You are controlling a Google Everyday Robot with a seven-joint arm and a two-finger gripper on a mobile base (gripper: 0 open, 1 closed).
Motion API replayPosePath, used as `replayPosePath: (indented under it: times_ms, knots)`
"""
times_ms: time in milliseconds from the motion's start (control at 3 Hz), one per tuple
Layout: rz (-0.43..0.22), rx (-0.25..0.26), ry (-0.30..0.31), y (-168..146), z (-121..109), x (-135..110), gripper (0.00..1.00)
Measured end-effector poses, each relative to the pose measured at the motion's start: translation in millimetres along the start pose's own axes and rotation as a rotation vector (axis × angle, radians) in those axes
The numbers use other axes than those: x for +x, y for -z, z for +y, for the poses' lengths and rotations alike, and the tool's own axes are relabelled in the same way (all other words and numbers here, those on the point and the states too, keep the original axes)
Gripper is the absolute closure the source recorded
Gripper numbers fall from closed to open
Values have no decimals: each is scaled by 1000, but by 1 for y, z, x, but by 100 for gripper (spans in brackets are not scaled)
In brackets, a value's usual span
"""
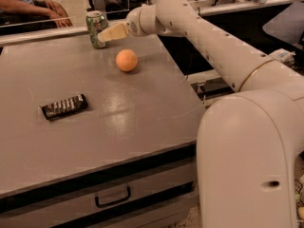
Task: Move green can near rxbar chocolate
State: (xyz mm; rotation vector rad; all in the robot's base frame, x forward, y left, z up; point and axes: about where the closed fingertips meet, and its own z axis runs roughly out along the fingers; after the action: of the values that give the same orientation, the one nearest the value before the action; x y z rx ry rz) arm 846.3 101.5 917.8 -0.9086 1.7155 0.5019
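Observation:
The green can (95,28) stands upright at the far edge of the grey table (142,108). My gripper (102,35) reaches in from the right at the end of the white arm, with its pale fingers (113,33) right at the can's right side. The rxbar chocolate (64,107), a flat dark bar with pale lettering, lies on the table's left side, well in front of the can.
An orange ball (127,60) sits on the table just in front and right of the can, below the gripper. A person's arm (33,6) rests beyond the far edge at top left. My thick white upper arm is at the table's right. A drawer handle (113,197) shows below.

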Motion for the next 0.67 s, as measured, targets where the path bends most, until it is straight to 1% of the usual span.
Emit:
replayPosePath:
  times_ms: [333, 667]
  knots:
    - [0, 5, -20, -16, -3, -3, 0]
    - [5, -24, 5, -35, 5, -7, 0]
